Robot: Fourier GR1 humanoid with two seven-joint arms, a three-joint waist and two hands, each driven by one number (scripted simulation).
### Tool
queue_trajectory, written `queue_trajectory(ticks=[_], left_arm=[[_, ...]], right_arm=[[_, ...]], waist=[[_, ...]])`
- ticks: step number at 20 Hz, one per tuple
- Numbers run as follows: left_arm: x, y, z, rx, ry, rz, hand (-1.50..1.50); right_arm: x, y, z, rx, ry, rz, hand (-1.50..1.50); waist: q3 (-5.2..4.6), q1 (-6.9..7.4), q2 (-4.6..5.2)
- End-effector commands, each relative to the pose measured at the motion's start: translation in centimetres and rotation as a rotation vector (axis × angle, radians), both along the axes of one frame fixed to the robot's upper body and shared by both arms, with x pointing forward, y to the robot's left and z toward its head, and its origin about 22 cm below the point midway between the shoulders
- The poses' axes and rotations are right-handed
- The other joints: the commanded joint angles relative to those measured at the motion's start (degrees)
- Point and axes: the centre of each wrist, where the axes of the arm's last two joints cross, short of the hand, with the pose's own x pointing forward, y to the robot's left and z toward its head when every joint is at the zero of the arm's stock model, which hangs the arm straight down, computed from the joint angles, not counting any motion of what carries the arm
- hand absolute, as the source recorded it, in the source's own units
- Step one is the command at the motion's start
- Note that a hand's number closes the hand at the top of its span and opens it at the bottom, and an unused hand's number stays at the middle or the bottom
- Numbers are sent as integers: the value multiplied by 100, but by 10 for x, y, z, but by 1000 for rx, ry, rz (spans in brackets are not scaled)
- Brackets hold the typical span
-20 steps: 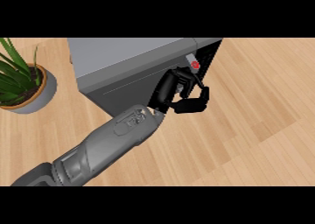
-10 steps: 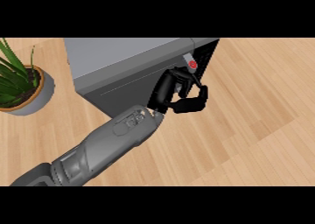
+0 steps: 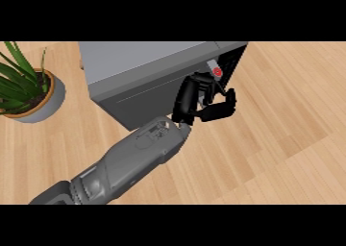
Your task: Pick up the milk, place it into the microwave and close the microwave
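The milk (image 3: pixel 216 70) is not in view; the small grey piece with a red round mark is part of the microwave. My left hand (image 3: pixel 201 100) holds no milk; its fingers are curled at the microwave's front. The hand is at the right end of the grey microwave (image 3: pixel 151 62), right against the dark part (image 3: pixel 235 58) there. My grey left forearm (image 3: pixel 133 161) reaches in from the lower left. My right hand shows nowhere in the head view.
A potted plant (image 3: pixel 23 93) with long green leaves stands in a grey pot at the left, apart from the microwave. Bare wooden counter (image 3: pixel 289 125) stretches to the right of the hand and below it.
Almost nothing differs: the hand stays at the microwave's right end, shifted only very slightly.
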Motion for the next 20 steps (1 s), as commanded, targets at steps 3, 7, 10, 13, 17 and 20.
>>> queue_trajectory(ticks=[3,7,10,13,17,20], left_arm=[[22,12,-3,17,61,122,150],[30,27,-7,45,80,117,150],[34,42,-14,83,95,114,150],[34,43,-18,99,98,91,150],[42,55,-12,92,86,98,-150],[42,57,-16,86,97,83,-150]], right_arm=[[-3,-9,7,9,-16,-43,-150],[-6,-13,11,17,-23,-79,-150],[-9,-13,16,5,-26,-90,-150],[-11,-16,17,19,-28,-104,-150],[-15,-17,24,13,-36,-116,-150],[-19,-16,24,20,-31,-120,-150]], waist=[[-3,202,42],[-6,412,43],[-19,516,55],[-12,560,69],[-32,722,46],[-30,801,47]])
